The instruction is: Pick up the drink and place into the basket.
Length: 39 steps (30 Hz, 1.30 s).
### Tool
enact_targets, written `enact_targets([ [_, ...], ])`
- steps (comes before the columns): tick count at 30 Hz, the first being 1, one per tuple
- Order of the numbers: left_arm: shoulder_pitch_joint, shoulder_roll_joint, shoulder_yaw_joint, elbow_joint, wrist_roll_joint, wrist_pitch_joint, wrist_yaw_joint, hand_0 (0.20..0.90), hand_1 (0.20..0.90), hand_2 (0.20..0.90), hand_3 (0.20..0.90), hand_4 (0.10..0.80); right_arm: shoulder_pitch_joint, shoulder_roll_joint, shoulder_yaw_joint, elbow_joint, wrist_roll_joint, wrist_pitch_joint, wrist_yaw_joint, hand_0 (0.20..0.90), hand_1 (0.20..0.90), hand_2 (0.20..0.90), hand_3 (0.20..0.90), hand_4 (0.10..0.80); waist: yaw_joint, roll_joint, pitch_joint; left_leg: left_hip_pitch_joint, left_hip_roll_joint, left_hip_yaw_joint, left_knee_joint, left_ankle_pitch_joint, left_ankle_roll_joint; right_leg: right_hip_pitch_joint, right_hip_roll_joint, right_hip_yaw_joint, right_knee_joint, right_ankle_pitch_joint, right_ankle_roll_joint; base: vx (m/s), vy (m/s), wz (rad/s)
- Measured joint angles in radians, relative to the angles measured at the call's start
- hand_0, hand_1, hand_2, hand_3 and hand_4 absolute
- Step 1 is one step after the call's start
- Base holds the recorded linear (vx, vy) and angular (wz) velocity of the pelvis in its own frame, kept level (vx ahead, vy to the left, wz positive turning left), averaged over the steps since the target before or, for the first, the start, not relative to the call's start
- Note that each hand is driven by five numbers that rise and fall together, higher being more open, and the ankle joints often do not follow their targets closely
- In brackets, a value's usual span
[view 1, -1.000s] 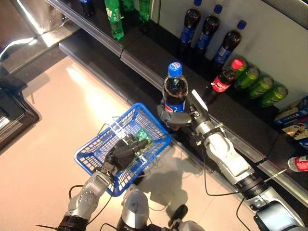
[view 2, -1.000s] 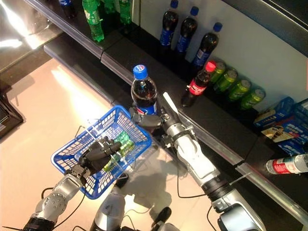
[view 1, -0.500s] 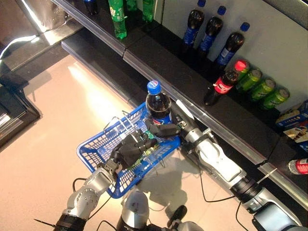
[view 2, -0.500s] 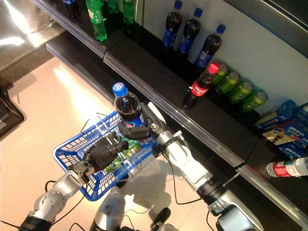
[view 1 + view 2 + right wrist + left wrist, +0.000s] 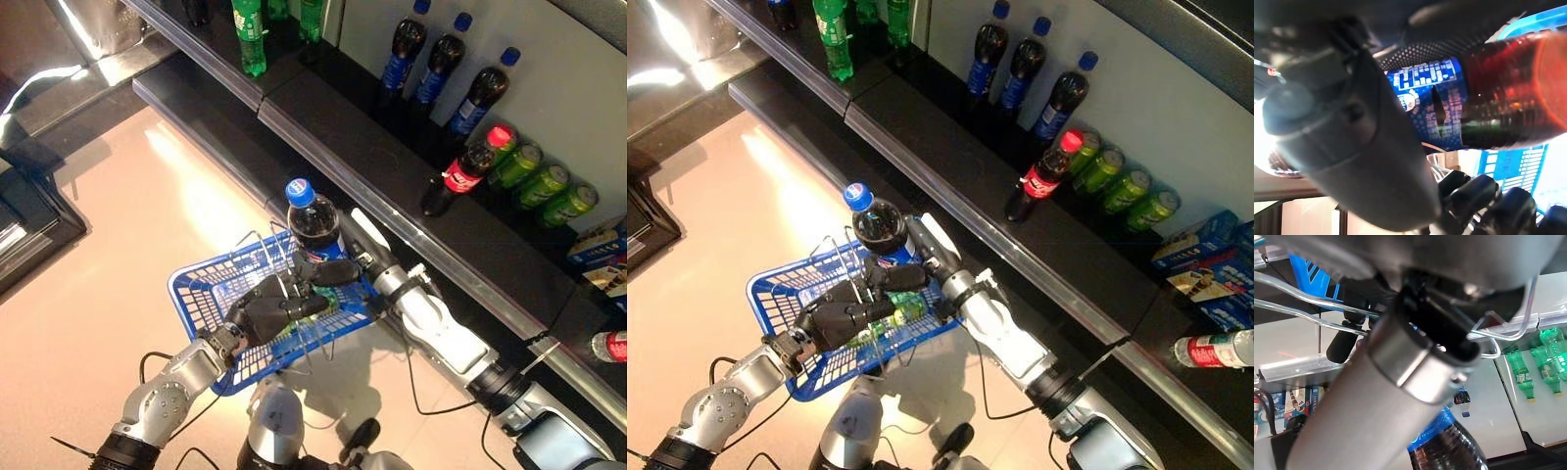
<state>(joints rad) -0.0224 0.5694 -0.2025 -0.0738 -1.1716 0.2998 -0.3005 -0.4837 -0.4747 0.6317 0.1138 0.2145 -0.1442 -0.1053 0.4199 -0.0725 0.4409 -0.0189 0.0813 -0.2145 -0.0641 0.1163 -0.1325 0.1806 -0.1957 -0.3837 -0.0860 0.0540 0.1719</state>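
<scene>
Cola bottle (image 5: 312, 226) in right robot hand (image 5: 328, 271), over basket (image 5: 201, 291).

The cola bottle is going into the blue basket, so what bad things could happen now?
The cola bottle is upright in the right hand, right over the basket's rim. If let go there, it might tip out onto the floor. It could also bump the wire handles that the left hand holds, and rock the basket. A green bottle already lies inside, so the cola may land on it and roll.
</scene>
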Motion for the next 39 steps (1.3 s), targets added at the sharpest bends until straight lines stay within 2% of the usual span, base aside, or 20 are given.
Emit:
enact_targets([
  [5,0.000,0.020,-0.009,0.000,0.000,0.000,-0.002,0.300,0.300,0.300,0.200,0.100,0.000,0.006,0.006,0.037,-0.002,-0.021,-0.013,0.300,0.300,0.300,0.200,0.100,0.015,-0.003,-0.002,-0.004,-0.004,-0.019,0.008,0.000,0.000,0.010,0.000,-0.021,0.000,-0.006,0.000,0.007,-0.014,0.08],
  [9,0.000,0.035,-0.013,-0.015,0.000,0.001,-0.044,0.300,0.300,0.300,0.200,0.100,0.002,0.037,0.007,0.145,-0.030,-0.017,-0.035,0.300,0.300,0.300,0.200,0.100,0.025,-0.016,-0.009,-0.007,-0.011,-0.031,0.008,0.000,0.000,0.016,-0.004,-0.023,0.000,-0.012,0.003,0.009,-0.004,0.12],
  [17,0.000,0.035,-0.006,-0.143,0.000,0.001,-0.110,0.300,0.300,0.300,0.200,0.100,0.080,0.067,0.036,0.299,-0.079,0.025,-0.045,0.300,0.300,0.300,0.200,0.100,0.046,-0.022,-0.012,-0.022,-0.021,-0.044,0.013,0.000,0.000,0.010,-0.010,-0.023,0.000,-0.015,0.007,-0.002,0.002,0.05],
  [21,0.000,0.031,-0.004,-0.150,0.000,0.005,-0.153,0.300,0.300,0.300,0.200,0.100,0.087,0.075,0.036,0.302,-0.104,0.026,-0.045,0.300,0.300,0.300,0.200,0.100,0.042,-0.022,-0.012,-0.022,-0.020,-0.044,0.013,0.000,0.000,0.010,-0.009,-0.023,0.000,-0.015,0.007,0.000,0.000,0.00],
  [28,0.000,0.038,0.000,-0.151,0.000,0.006,-0.158,0.300,0.300,0.300,0.200,0.100,0.088,0.086,0.036,0.310,-0.174,0.026,-0.045,0.300,0.300,0.300,0.200,0.100,0.045,-0.022,-0.012,-0.022,-0.021,-0.044,0.014,0.000,0.000,0.010,-0.010,-0.023,0.000,-0.015,0.007,0.000,0.000,0.00],
  [39,-0.003,0.037,-0.001,-0.170,0.009,0.042,-0.192,0.300,0.300,0.300,0.200,0.100,0.054,0.058,0.067,0.309,-0.327,0.059,-0.031,0.300,0.300,0.300,0.200,0.100,0.045,-0.022,-0.013,-0.022,-0.021,-0.044,0.014,0.000,0.000,0.010,-0.009,-0.024,0.000,-0.015,0.007,0.000,0.000,0.00],
])
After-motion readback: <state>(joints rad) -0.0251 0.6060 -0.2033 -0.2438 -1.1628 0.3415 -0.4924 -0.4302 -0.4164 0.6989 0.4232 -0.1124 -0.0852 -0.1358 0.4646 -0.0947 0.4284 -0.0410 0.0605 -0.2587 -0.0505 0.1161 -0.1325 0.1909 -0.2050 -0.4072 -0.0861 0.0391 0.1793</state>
